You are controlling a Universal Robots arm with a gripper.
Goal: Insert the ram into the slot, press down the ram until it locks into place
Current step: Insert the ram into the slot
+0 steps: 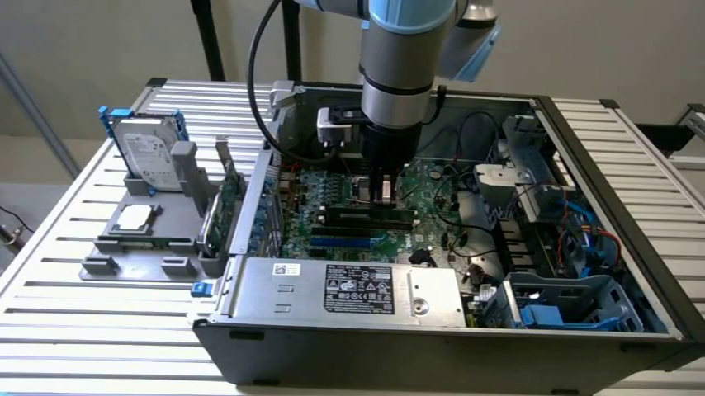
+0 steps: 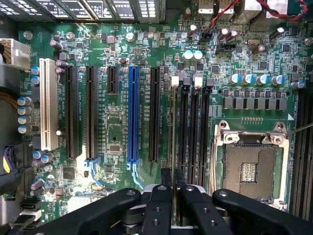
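- In the wrist view we see the ram (image 2: 173,127) edge-on from above: a long, very thin strip, dark with a pale glint along its top edge. Its flat faces and chips are turned away from us.
- It stands upright in line with the slot (image 2: 177,112), the outermost of several parallel black memory sockets and the one closest to the long black expansion socket (image 2: 154,115). A white latch (image 2: 175,81) sits at the ram's far end.
- We cannot tell whether the ram is pressed fully home or only resting in the slot.
- The gripper (image 2: 173,180) straddles the near end of the ram, and its black fingers (image 2: 159,205) pinch the strip from both sides.
- The blue socket (image 2: 133,112) lies further out from the ram, and the bare processor socket (image 2: 249,169) lies beyond the memory sockets on the other side.
- In the exterior view we see the gripper (image 1: 385,196) reaching straight down from the arm (image 1: 405,66) into the open computer case (image 1: 441,351), just over the memory sockets on the green motherboard (image 1: 330,194).
- The case rests on a slatted counter (image 1: 66,330). At the exterior view's left, a grey holder (image 1: 132,247) carries a hard drive (image 1: 149,157).
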